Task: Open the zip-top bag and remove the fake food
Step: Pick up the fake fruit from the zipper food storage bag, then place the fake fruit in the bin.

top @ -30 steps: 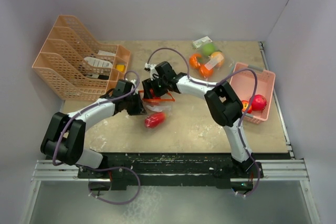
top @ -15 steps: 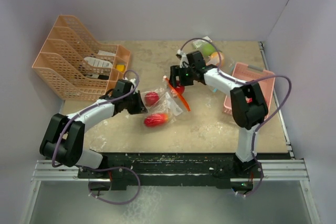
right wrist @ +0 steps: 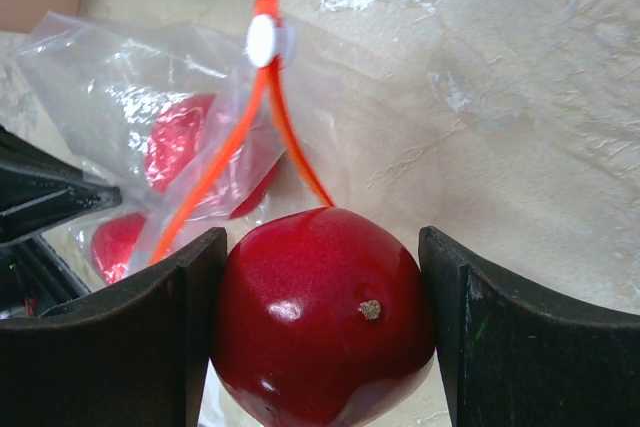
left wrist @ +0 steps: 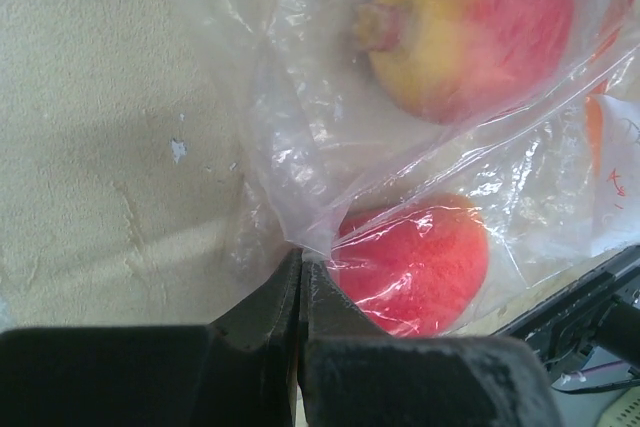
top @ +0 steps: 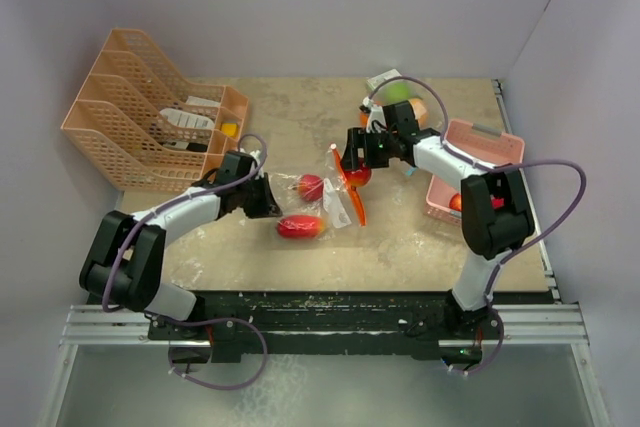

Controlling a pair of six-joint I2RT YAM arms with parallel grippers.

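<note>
Going by the top view, your right gripper is clamped on a red apple just outside the mouth of the bag, left gripper pinching its far corner, and the basket sits close on the right arm's side.

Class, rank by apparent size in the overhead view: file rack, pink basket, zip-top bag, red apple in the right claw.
1. file rack
2-3. pink basket and zip-top bag, too close to rank
4. red apple

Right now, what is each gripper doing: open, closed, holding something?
Left gripper: jaws closed, pinching the zip-top bag at its edge.
Right gripper: jaws closed on a red apple.
</note>
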